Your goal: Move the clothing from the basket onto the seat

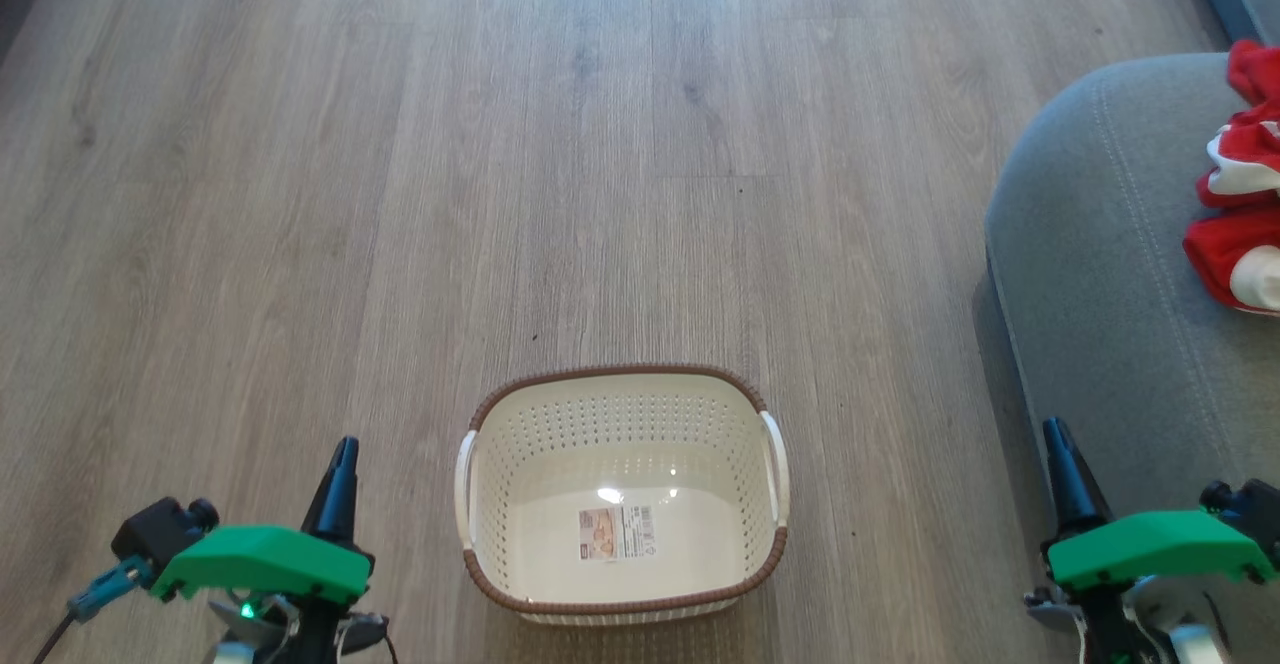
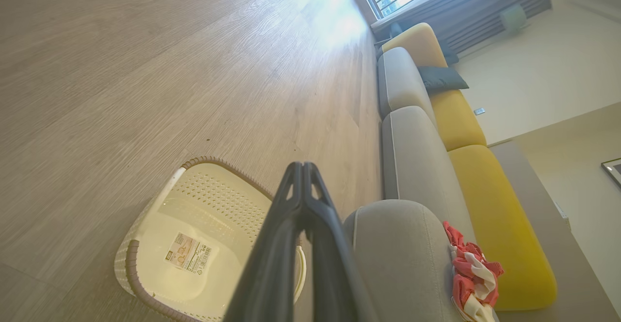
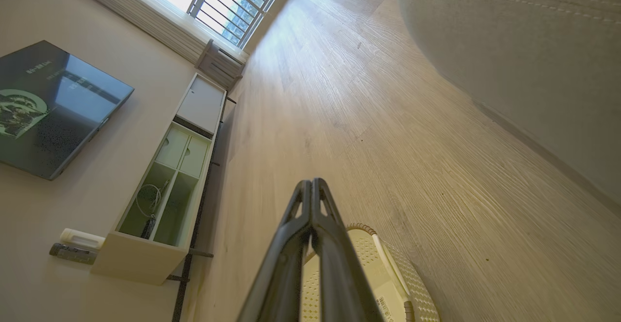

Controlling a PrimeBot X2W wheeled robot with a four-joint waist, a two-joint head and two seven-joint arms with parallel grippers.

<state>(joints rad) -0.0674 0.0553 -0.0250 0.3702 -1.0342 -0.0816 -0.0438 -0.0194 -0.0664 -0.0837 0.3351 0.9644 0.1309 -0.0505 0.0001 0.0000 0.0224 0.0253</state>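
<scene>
Now red clothing (image 1: pixel 1238 206) lies on the seat (image 1: pixel 1095 274), two o'clock from the basket (image 1: pixel 610 372). Left gripper (image 1: pixel 344 459) and right gripper (image 1: pixel 1060 449) are both closed.

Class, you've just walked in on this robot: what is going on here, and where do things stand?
The robot's job is moving clothing from a basket to a seat. The basket stands empty on the floor between the arms. The red-and-white clothing lies bunched on the grey seat to the robot's right. The left gripper and right gripper are both shut, holding nothing, either side of the basket. The job looks done.
</scene>
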